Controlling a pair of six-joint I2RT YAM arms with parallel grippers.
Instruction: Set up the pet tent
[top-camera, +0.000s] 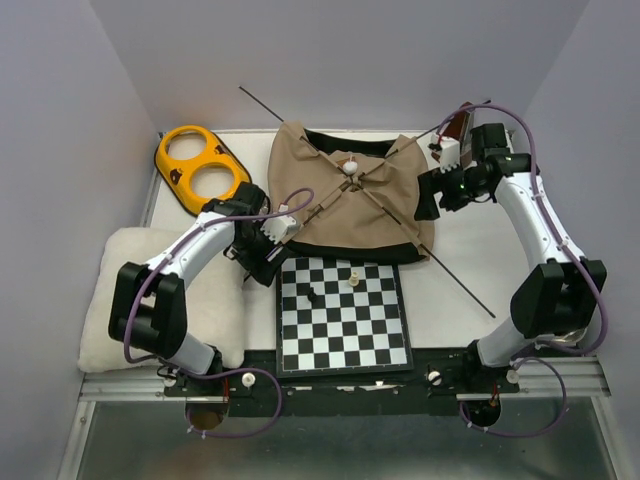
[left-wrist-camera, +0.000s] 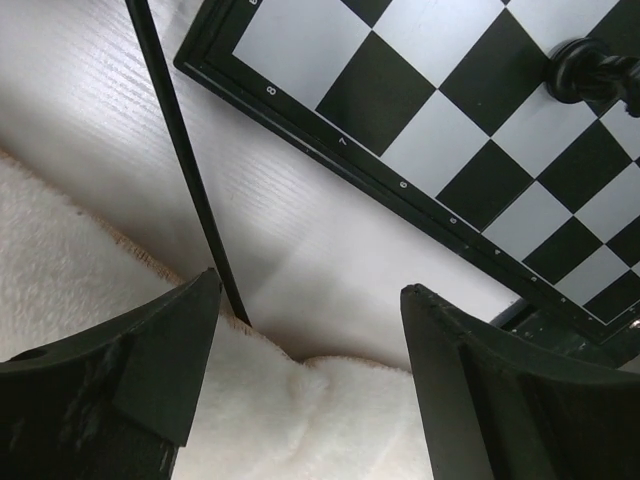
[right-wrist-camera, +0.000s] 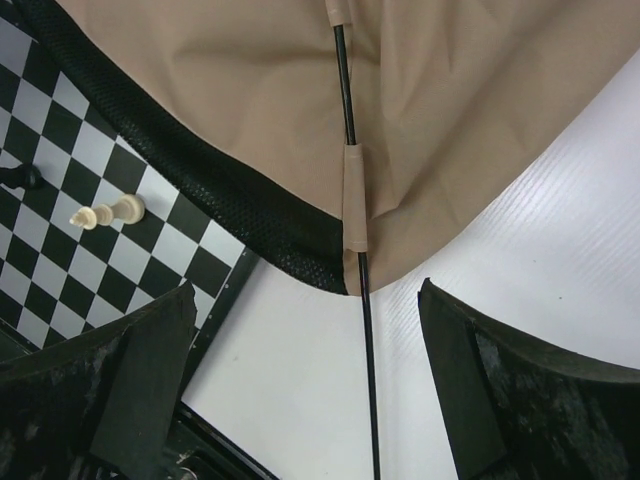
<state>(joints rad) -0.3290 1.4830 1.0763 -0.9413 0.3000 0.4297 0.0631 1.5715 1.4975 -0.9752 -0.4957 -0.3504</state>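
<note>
A robot lab's test cell: plain pale walls (top-camera: 350, 50) box in a white table (top-camera: 455, 265), and the left arm (top-camera: 190, 255) and right arm (top-camera: 535, 215) (purple cables (top-camera: 127, 335) trailing) are bolted to a metal rail (top-camera: 120, 385)

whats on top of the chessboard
A black piece and a white piece sit on the chessboard. The pet tent overlaps its far edge, hiding squares beneath.

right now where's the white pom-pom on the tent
In the top view the white pom-pom sits at the middle of the flat tan pet tent, at the far centre of the table, beyond the chessboard.
</note>
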